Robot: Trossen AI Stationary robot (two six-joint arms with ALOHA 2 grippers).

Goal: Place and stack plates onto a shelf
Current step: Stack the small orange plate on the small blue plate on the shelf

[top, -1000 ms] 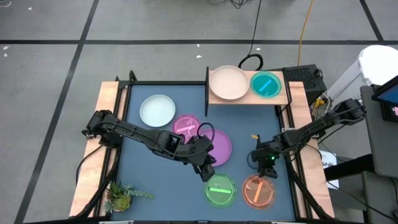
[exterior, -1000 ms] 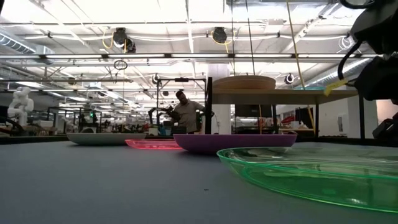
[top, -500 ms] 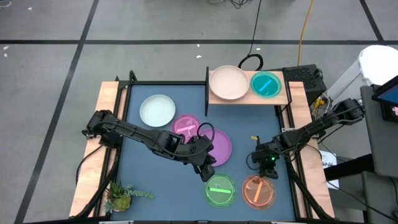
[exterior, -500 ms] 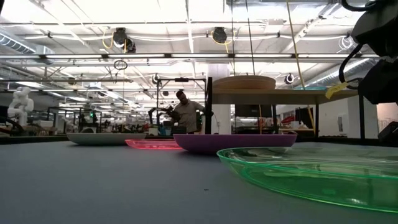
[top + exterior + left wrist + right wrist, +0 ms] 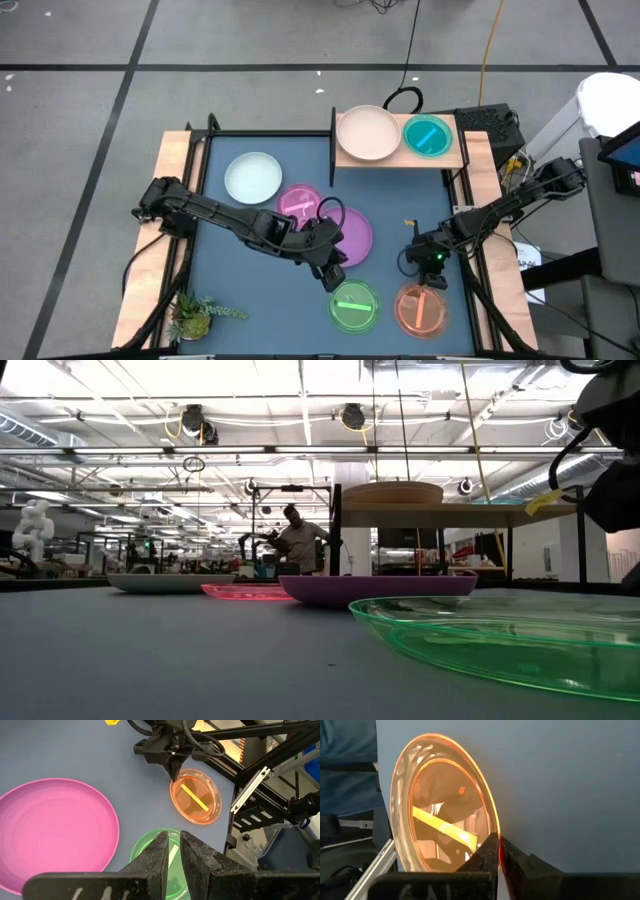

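Note:
My right gripper (image 5: 431, 276) is shut on the translucent orange plate (image 5: 421, 311) near the table's near right corner. My left gripper (image 5: 335, 277) hovers between the purple plate (image 5: 352, 235) and the green plate (image 5: 355, 307). Its fingers are all but closed and hold nothing. The white-blue plate (image 5: 252, 177) and the pink translucent plate (image 5: 299, 200) lie flat on the mat. The shelf (image 5: 458, 158) stands at the far edge and carries a cream plate (image 5: 367, 133) and a teal plate (image 5: 428, 135). My right gripper pinches the orange plate's rim (image 5: 494, 831) between its two fingers, on the plate's far edge (image 5: 176, 779). The fingers come from above, pointing down. The rest of the plate stretches toward the table's near edge. I cannot tell whether its near edge is on the mat.
Wooden side rails (image 5: 177, 170) and a black frame border the blue mat. A small green plant (image 5: 196, 316) sits at the near left corner. Bare mat lies between the shelf and the purple plate. A person stands far off in the room (image 5: 297, 540).
My right gripper has closed on the orange plate's rim. The orange plate has shifted a little toward the table's right near corner. My left arm has kept still.

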